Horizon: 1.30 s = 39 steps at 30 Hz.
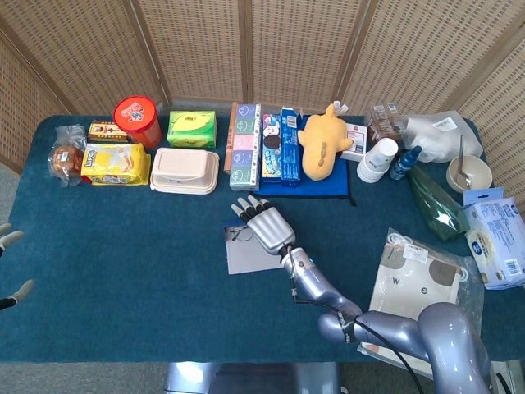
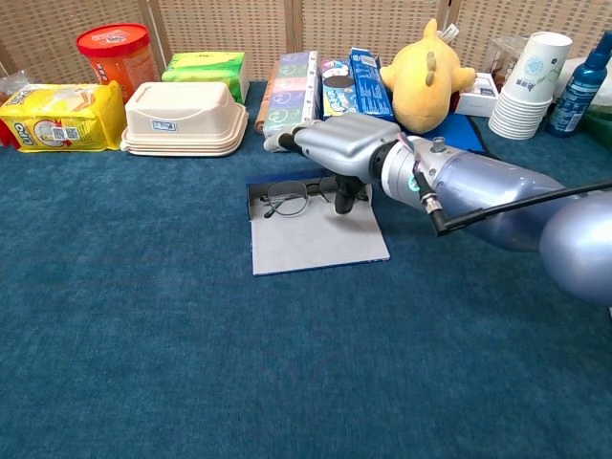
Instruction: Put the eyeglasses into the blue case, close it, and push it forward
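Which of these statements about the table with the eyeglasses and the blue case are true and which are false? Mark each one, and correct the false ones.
1. The eyeglasses lie at the far end of the open blue case. True.
2. The right robot hand hangs over the case with a finger reaching down by the glasses. True.
3. The blue case is closed. False: it lies open, its grey inside showing.
4. A yellow plush toy stands behind the case, further to the right. True.
5. The stack of paper cups stands at the left end of the table. False: it stands at the right, beside a blue bottle.
6. The left robot hand holds the glasses. False: it is at the table's left edge, away from them.
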### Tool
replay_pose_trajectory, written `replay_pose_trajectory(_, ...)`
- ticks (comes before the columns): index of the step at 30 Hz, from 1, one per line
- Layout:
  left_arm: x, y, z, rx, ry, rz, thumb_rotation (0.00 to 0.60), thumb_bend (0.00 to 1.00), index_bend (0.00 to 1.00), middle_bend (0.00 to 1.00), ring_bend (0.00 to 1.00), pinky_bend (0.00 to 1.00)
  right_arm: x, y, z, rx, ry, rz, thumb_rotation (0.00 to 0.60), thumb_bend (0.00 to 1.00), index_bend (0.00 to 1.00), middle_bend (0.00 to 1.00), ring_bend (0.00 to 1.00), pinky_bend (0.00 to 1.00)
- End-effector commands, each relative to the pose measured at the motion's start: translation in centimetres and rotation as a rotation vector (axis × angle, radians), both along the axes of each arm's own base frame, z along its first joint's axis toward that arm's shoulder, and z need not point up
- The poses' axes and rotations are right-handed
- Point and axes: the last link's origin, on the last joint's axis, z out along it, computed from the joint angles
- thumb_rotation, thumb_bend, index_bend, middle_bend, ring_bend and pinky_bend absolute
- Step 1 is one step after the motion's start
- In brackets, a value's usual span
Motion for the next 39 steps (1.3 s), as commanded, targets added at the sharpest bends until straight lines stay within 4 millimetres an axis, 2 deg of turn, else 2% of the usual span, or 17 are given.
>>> replay_pose_trajectory(1,0.0,0.0,0.0,-0.002,-0.001,0.001,0.543,0.21,0.16,0.12,0.07,0.07,0.1,-0.1,0.1,0.012,0.011,-0.002,0.6,0.32,0.0,0.04,0.05,0.2)
replay_pose_trajectory(9,0.0,0.1,-0.3,-0.011,-0.003,-0.005,0.54,0.21,0.16,0.12,0.07,0.07,0.6,-0.1,0.4,0.064,0.035,-0.033,0.6,0.33,0.0,0.07,0.05,0.2)
replay_pose_trajectory(12,0.1,0.3,-0.5,-0.016,-0.004,-0.008,0.544,0.21,0.16,0.12,0.07,0.07,0.8,-0.1,0.6,0.099,0.012,-0.063,0.576,0.39,0.0,0.1,0.07,0.2)
replay_pose_trajectory(14,0.1,0.4,-0.5,-0.018,-0.005,-0.011,0.544,0.21,0.16,0.12,0.07,0.07,1.0,-0.4,0.9,0.112,0.014,-0.068,0.498,0.42,0.02,0.13,0.09,0.2)
replay_pose_trajectory(17,0.2,0.5,-0.6,-0.02,-0.006,-0.016,0.539,0.21,0.16,0.12,0.07,0.07,1.5,-0.7,1.3,0.145,0.001,-0.091,0.343,0.46,0.05,0.16,0.12,0.21)
replay_pose_trajectory(20,0.2,0.5,-0.7,-0.02,-0.006,-0.016,0.546,0.21,0.16,0.12,0.07,0.07,2.0,-1.1,1.5,0.168,-0.001,-0.103,0.254,0.47,0.08,0.18,0.13,0.21)
replay_pose_trajectory(26,0.1,0.5,-0.6,-0.02,-0.004,-0.012,0.544,0.21,0.16,0.12,0.07,0.07,2.8,-1.4,1.3,0.208,0.001,-0.119,0.14,0.48,0.13,0.23,0.19,0.24)
replay_pose_trajectory(33,-0.1,0.5,-0.7,-0.024,-0.004,-0.002,0.541,0.21,0.16,0.12,0.07,0.07,2.8,-1.0,0.8,0.25,0.023,-0.135,0.112,0.48,0.19,0.29,0.25,0.28)
replay_pose_trajectory(39,-0.1,0.6,-0.7,-0.026,-0.004,-0.004,0.544,0.21,0.16,0.12,0.07,0.07,2.3,-0.7,1.4,0.249,0.032,-0.148,0.112,0.47,0.22,0.31,0.28,0.32)
